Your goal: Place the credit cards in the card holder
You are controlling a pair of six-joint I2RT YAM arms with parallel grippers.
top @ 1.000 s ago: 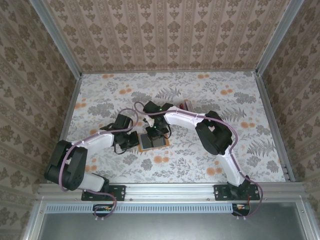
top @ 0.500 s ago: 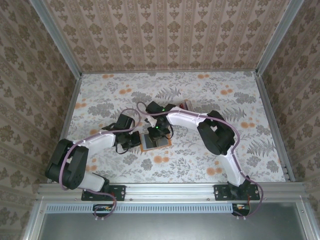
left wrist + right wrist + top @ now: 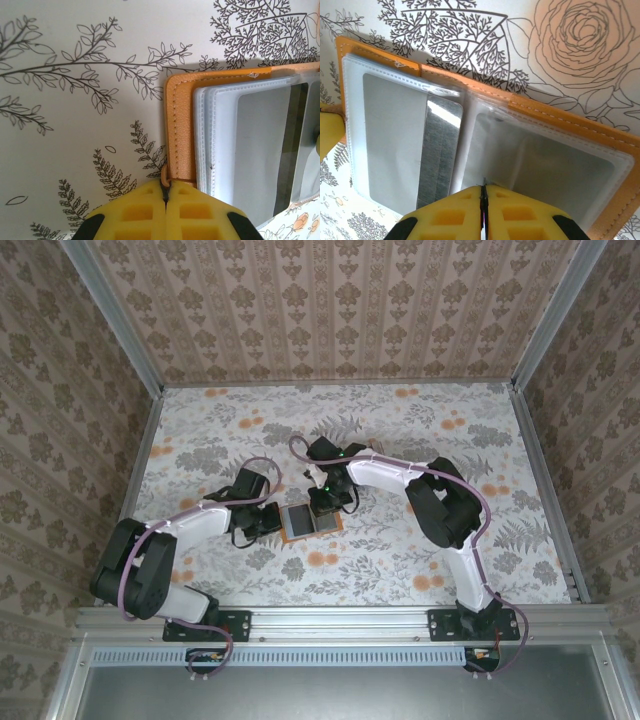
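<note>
The table, covered in a floral cloth, carries everything, with patterned walls on three sides. The left arm reaches in from the near left corner and the right arm bends in from the near right corner, so both meet around the middle of the table. There the card holder lies open and flat, a little toward the near edge, its orange cover framing clear plastic sleeves on both halves. The left wrist view shows the stitched orange border with the white-edged sleeves lying on top of it. A grey credit card sits partly inside the sleeve on the holder's left half, close to the centre fold; it shows as a dark strip in the left wrist view. The left tool is clenched, its yellow pads pressed together on the orange rim at the holder's left side, and it sits just beside that side in the top view. The right tool is slightly open, pads close together at the near rim over the centre fold; whether it pinches a sleeve cannot be told. From above it stands over the holder's right half.
</note>
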